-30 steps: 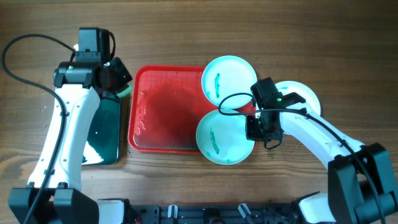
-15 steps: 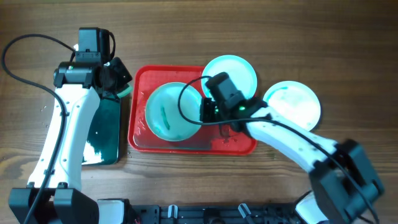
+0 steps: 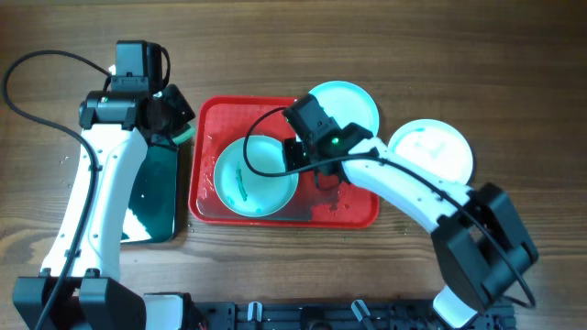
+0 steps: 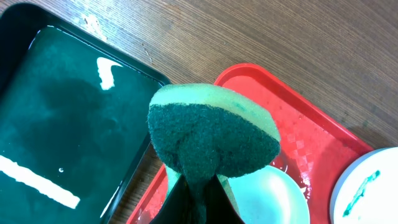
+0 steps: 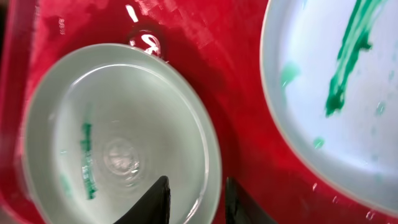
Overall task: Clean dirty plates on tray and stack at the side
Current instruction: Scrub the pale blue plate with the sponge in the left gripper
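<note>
A pale turquoise plate (image 3: 255,174) with a teal smear lies flat in the red tray (image 3: 353,211), left of centre. My right gripper (image 3: 298,154) is at its right rim. In the right wrist view the gripper (image 5: 196,180) stands slightly open, its fingers either side of that plate's (image 5: 118,124) rim. A second smeared turquoise plate (image 3: 353,99) (image 5: 336,93) rests over the tray's far right corner. The white plate (image 3: 431,151) sits on the table to the right. My left gripper (image 3: 172,115) (image 4: 198,186) hovers by the tray's far left corner, shut on a green sponge (image 4: 214,134).
A black basin (image 3: 156,197) (image 4: 62,137) with a green, wet inside stands left of the tray, under the left arm. The tray floor (image 5: 242,81) is wet. Bare wooden table (image 3: 532,73) surrounds everything.
My right gripper carried the smeared turquoise plate from the tray's near right edge to its left-centre, set it flat, and its jaws have parted. The left arm has not moved.
</note>
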Controlling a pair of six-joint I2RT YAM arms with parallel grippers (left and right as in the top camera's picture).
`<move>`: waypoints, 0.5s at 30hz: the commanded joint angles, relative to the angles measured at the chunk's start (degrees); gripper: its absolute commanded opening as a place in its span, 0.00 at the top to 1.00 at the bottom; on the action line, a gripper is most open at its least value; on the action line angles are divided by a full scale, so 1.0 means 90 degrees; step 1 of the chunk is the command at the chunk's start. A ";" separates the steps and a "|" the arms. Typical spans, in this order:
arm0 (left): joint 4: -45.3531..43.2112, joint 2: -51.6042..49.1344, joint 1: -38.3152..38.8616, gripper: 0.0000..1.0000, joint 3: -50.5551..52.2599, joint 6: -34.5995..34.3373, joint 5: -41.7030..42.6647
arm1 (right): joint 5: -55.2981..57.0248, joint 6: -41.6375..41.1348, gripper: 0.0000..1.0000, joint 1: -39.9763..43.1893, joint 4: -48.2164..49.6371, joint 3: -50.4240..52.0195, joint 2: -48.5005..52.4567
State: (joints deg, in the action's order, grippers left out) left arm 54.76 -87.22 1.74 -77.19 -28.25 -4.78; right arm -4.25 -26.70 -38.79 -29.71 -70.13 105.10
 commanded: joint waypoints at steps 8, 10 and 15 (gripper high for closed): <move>-0.0002 -0.0117 -0.0034 0.96 0.0032 -0.0058 0.0039 | -0.1022 0.0036 0.94 0.0114 0.0260 -0.0165 0.1122; -0.0007 -0.0240 0.0087 0.96 0.0075 -0.0058 0.0138 | -0.1044 -0.0381 0.96 0.0114 0.0287 -0.0165 0.1256; -0.0056 -0.0865 0.0743 0.96 0.0272 -0.0056 0.0219 | -0.1042 -0.1591 0.96 0.0117 0.0274 -0.0165 0.1299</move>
State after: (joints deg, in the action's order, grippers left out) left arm 54.61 -91.92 5.43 -76.20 -28.25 -3.90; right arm -14.15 -34.48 -37.56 -27.00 -71.09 114.45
